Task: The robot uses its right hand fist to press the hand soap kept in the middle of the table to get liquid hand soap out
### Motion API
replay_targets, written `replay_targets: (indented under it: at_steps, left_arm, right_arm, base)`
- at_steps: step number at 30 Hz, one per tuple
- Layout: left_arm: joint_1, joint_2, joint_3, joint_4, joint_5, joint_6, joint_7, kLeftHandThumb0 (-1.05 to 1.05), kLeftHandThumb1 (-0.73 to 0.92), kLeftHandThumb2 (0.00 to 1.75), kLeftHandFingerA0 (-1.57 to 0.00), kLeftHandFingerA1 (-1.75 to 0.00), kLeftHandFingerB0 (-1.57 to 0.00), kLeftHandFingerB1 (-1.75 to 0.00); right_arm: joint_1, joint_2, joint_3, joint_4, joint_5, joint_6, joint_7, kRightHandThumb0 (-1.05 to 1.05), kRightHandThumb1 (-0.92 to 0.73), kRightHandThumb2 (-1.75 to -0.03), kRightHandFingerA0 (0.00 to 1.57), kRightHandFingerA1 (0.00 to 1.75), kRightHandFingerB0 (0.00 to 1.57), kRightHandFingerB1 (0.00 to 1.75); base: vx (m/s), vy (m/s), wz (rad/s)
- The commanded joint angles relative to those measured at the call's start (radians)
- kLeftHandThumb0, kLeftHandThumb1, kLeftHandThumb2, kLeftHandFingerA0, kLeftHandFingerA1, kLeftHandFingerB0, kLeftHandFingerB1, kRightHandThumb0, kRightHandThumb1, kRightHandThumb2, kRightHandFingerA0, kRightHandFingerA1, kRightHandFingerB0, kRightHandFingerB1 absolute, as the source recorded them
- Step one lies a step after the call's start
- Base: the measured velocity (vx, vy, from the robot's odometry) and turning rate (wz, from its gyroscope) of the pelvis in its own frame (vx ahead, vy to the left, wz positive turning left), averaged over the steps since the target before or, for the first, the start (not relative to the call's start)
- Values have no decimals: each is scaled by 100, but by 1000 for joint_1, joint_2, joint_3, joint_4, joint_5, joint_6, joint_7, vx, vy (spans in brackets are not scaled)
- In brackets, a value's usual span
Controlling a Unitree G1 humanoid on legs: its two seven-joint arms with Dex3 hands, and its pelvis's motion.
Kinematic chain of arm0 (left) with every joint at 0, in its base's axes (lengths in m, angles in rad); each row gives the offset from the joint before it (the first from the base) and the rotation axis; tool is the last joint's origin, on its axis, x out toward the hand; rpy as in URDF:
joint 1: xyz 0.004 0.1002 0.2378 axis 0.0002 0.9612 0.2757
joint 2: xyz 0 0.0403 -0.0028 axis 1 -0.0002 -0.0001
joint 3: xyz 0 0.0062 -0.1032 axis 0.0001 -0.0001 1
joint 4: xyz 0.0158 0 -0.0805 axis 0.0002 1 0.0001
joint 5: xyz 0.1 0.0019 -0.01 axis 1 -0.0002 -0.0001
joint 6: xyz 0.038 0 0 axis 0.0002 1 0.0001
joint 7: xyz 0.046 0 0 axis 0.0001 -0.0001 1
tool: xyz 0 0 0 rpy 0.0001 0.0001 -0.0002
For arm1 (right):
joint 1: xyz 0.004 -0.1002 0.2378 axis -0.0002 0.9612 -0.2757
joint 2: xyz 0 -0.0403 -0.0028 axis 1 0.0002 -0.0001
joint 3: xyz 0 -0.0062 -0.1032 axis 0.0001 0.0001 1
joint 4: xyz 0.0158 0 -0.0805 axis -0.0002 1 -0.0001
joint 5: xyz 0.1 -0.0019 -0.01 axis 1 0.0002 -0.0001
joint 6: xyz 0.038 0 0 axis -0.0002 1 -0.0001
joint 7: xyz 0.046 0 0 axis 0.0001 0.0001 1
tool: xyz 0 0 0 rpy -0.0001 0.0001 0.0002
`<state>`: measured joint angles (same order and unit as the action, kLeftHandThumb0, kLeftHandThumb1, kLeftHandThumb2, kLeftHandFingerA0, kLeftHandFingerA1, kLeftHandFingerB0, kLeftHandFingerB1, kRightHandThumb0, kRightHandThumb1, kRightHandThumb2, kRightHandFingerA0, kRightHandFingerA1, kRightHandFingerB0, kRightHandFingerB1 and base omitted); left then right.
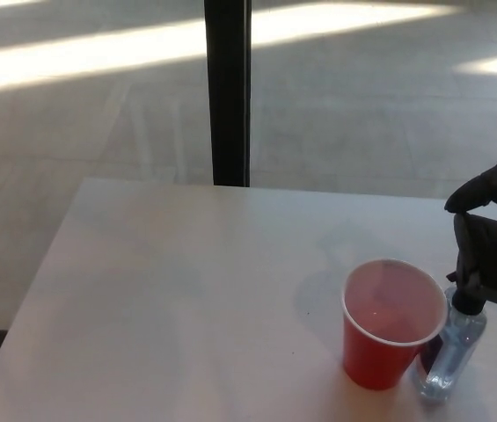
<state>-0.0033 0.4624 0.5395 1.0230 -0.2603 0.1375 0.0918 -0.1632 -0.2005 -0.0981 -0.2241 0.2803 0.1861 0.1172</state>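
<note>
A pale worktop (186, 299) fills the lower part of the head view, with a grey floor (98, 114) beyond it crossed by bands of sunlight, and a dark upright post (228, 88) standing behind the far edge. Toward the near right of the worktop stands a red plastic cup (389, 325), upright and open-mouthed. Just beside it on the right, touching or nearly touching its wall, stands the clear hand soap bottle (453, 352) with a black pump top. The right hand (493, 242) comes in from the right edge and sits directly over that pump, its lower part resting on or right at the black top; whether it truly presses down cannot be told. The black fingers (486, 189) are curled inward into a loose fist shape and clasp nothing, the bottle standing free beneath the hand rather than held in it. The left hand does not show anywhere in the view
</note>
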Motion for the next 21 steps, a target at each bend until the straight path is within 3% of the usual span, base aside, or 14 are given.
replay_targets:
  at_steps: [1, 3, 4, 5, 9, 10, 11, 12, 13, 14, 15, 19, 20, 21]
  left_arm:
    - [-2, 14, 1, -9, -2, 22, 15, 12, 45, 134, -126, -161, -92, -130]
    - [-3, 16, 0, -9, -1, 24, 13, 17, 41, 136, -126, -161, -96, -132]
    - [-5, 17, 0, 1, -1, 16, 10, 13, 42, 135, -124, -163, -88, -129]
    - [-4, 17, 2, 1, -4, 16, 6, 14, 43, 135, -127, -164, -93, -132]
    - [-9, 16, 8, -13, -10, 32, 15, 17, 51, 135, -127, -162, -86, -126]
    - [-8, 16, 6, -15, -8, 29, 14, 5, 47, 137, -113, -175, -80, -134]
    - [-10, 18, 8, -11, -10, 28, 8, 15, 49, 136, -123, -162, -88, -128]
    - [-9, 18, 8, -12, -10, 26, 9, 4, 48, 137, -111, -175, -74, -130]
    - [-10, 16, 9, -19, -10, 27, 14, 13, 45, 136, -120, -165, -74, -120]
    - [-10, 16, 9, -20, -10, 28, 14, 2, 48, 134, -104, -175, -69, -127]
    - [-9, 16, 10, -16, -12, 22, 4, 11, 43, 136, -127, -166, -89, -130]
    - [-21, 23, 3, 3, -3, 25, 8, 3, 52, 131, -132, -167, -94, -132]
    - [-26, 25, 5, 7, -4, 27, 16, -1, 52, 126, -100, -175, -65, -129]
    - [-26, 25, 6, 8, -4, 27, 17, -1, 52, 126, -100, -175, -65, -129]
  right_arm:
    - [64, 7, 18, 64, -28, 88, -10, -27, -60, -107, 107, 175, 67, 163]
    - [65, 13, 15, 72, -21, 90, -14, -28, -60, -108, 104, 175, 75, 151]
    - [68, 17, 19, 86, -27, 77, -14, -29, -60, -107, 106, 175, 68, 163]
    - [71, 21, 22, 100, -31, 65, -12, -29, -59, -107, 106, 175, 67, 166]
    - [68, 28, 33, 142, -41, 69, -20, -30, -61, -105, 107, 175, 64, 169]
    - [68, 29, 35, 156, -44, 60, -19, -30, -60, -106, 107, 175, 64, 170]
    - [68, 28, 37, 166, -45, 55, -17, -31, -61, -105, 106, 175, 63, 171]
    - [66, 28, 38, 173, -46, 61, -22, -31, -61, -103, 105, 175, 63, 170]
    - [66, 30, 37, 178, -43, 68, -28, -30, -63, -101, 105, 175, 62, 170]
    - [66, 31, 37, 183, -41, 65, -28, -30, -63, -103, 105, 175, 61, 172]
    - [66, 32, 38, 194, -42, 59, -28, -29, -64, -102, 104, 175, 61, 172]
    - [65, 34, 42, 213, -39, 59, -29, -29, -65, -101, 103, 175, 62, 172]
    - [66, 34, 44, 218, -40, 54, -27, -29, -65, -101, 102, 175, 62, 171]
    - [66, 34, 45, 219, -40, 53, -27, -29, -65, -101, 102, 175, 62, 171]
  base:
    - [0, 0, 0]
    - [0, 0, 0]
    - [0, 0, 0]
    - [0, 0, 0]
    - [0, 0, 0]
    - [0, 0, 0]
    - [0, 0, 0]
    - [0, 0, 0]
    - [0, 0, 0]
    - [0, 0, 0]
    - [0, 0, 0]
    - [0, 0, 0]
    - [0, 0, 0]
    - [0, 0, 0]
